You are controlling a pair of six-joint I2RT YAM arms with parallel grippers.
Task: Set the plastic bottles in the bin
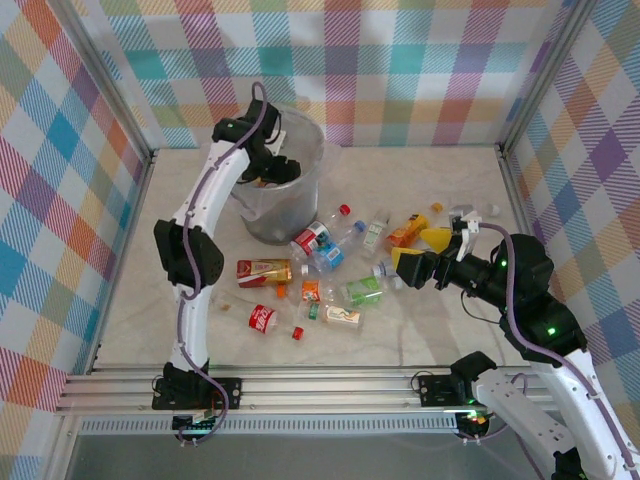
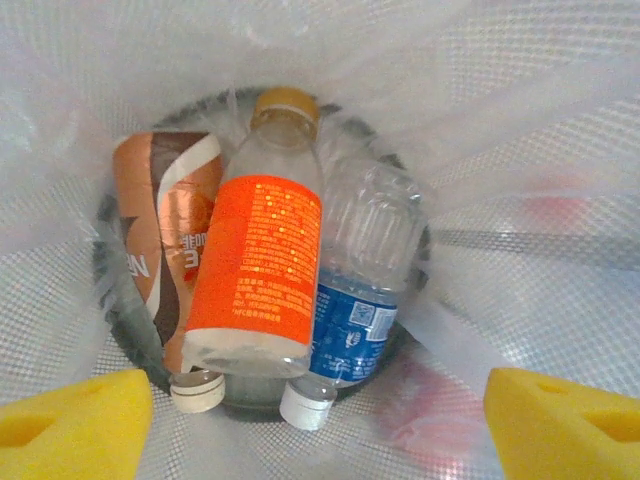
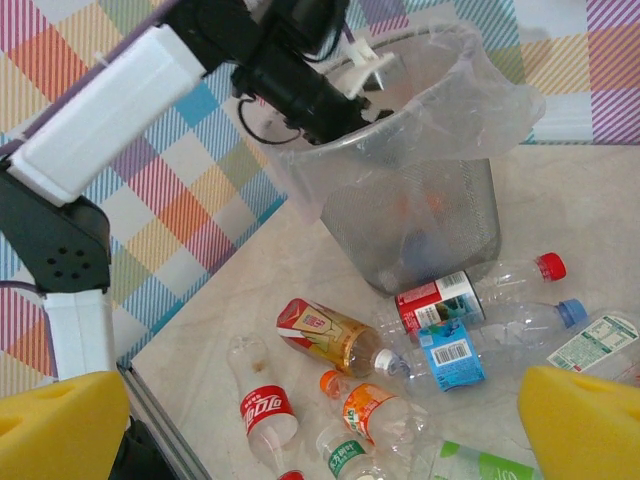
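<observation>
The bin (image 1: 262, 215) stands at the back left, lined with a clear bag. My left gripper (image 1: 280, 168) hangs over its mouth, looking straight down inside. Its yellow pads (image 2: 70, 420) stand wide apart, open, with nothing between them. On the bin's floor lie an orange-labelled bottle (image 2: 258, 260), a blue-labelled bottle (image 2: 355, 305) and a brown-labelled one (image 2: 160, 240). Several more plastic bottles lie scattered on the table before the bin, among them a red-and-gold one (image 3: 335, 335), a cola bottle (image 3: 262, 410) and an orange-labelled one (image 3: 375, 405). My right gripper (image 1: 420, 250) hovers open above their right end.
Checked walls enclose the table on three sides. A metal rail (image 1: 320, 385) runs along the near edge. The left arm (image 3: 110, 110) reaches up over the bin's rim. Bare tabletop (image 1: 460, 180) lies to the back right.
</observation>
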